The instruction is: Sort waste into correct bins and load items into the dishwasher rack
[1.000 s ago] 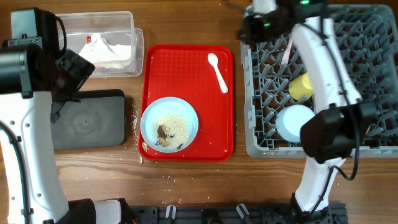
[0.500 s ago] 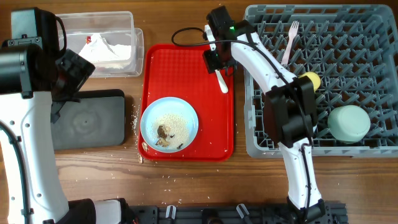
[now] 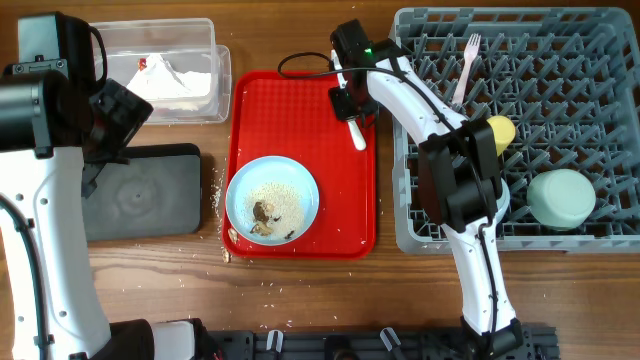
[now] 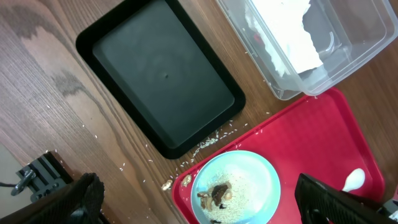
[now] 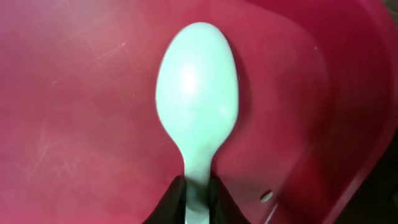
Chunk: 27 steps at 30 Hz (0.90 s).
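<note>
Right gripper (image 5: 198, 200) pinched shut on the handle of a white plastic spoon (image 5: 198, 93) lying on a red plastic tray (image 3: 300, 100). Grey pegged dishwasher rack (image 3: 600, 80) already holds a white plastic fork (image 3: 465, 60), small yellow cup (image 3: 498, 130) and mint green bowl (image 3: 560, 198). Crumpled white napkin (image 3: 175, 78) in clear tub (image 3: 222, 70). Light blue round plate (image 3: 306, 185) of rice and scraps not yet cleared.

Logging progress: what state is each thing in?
Spoon, on red tray, pinched by right gripper.
Left gripper, open.
Plate, on red tray, holding rice and scraps.
Napkin, in tub.
Black tray, empty.
Fork, in rack.
Cup, in rack.
Bowl, in rack.
</note>
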Each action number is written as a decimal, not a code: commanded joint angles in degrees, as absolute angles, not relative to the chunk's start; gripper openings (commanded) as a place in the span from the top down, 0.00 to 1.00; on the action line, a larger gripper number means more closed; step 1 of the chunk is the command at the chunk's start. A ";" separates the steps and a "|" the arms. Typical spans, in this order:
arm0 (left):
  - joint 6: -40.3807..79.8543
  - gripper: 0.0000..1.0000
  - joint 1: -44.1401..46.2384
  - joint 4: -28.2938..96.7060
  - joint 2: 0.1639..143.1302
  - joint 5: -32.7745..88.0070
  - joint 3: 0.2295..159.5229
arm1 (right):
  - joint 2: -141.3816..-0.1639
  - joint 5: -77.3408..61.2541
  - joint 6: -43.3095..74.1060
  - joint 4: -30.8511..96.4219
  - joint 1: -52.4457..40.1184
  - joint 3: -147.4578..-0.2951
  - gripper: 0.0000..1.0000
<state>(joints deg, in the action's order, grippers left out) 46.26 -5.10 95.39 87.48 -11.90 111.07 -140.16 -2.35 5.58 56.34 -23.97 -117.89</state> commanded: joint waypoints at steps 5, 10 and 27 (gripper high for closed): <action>47.16 0.00 -5.50 95.42 87.42 -11.81 111.33 | -140.92 -6.68 6.66 56.95 -23.99 -118.41 0.96; 47.16 0.00 -5.50 95.42 87.42 -11.81 111.33 | -137.88 -7.05 7.44 57.45 -23.77 -118.67 0.94; 47.16 0.00 -5.50 95.42 87.42 -11.81 111.33 | -132.00 -9.13 -4.49 52.88 -28.18 -114.96 0.34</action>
